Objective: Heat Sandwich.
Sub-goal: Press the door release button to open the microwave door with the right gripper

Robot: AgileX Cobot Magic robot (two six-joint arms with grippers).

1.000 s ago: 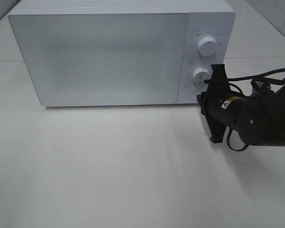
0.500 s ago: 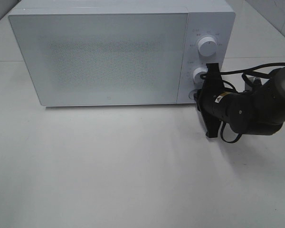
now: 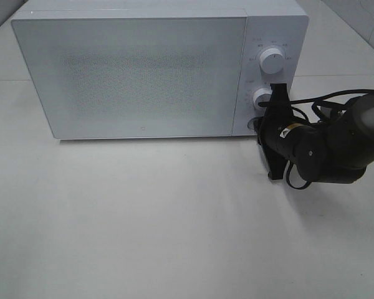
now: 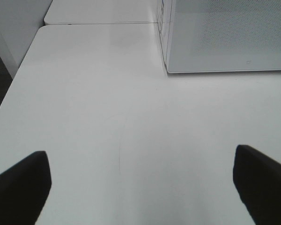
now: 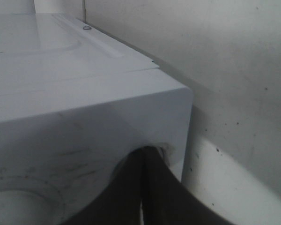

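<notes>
The white microwave (image 3: 137,75) stands at the back of the table with its door shut. The sandwich is out of view in every frame. My right gripper (image 3: 260,126) is at the bottom right corner of the microwave's control panel, just below the lower knob (image 3: 262,98). In the right wrist view its fingers (image 5: 145,187) are pressed together, and their tips touch the panel (image 5: 84,93) at a round recess. My left gripper (image 4: 140,187) is open and empty above bare table, in front of the microwave's left corner (image 4: 225,33).
The upper knob (image 3: 273,61) sits above the lower one on the panel. The white table (image 3: 143,218) stretches in front of the microwave. The right arm's black cable (image 3: 324,98) runs off to the right. A table seam (image 4: 98,23) lies beside the microwave.
My right gripper has moved a little left and toward the microwave, bringing its tips against the bottom of the control panel. The door stays shut.
</notes>
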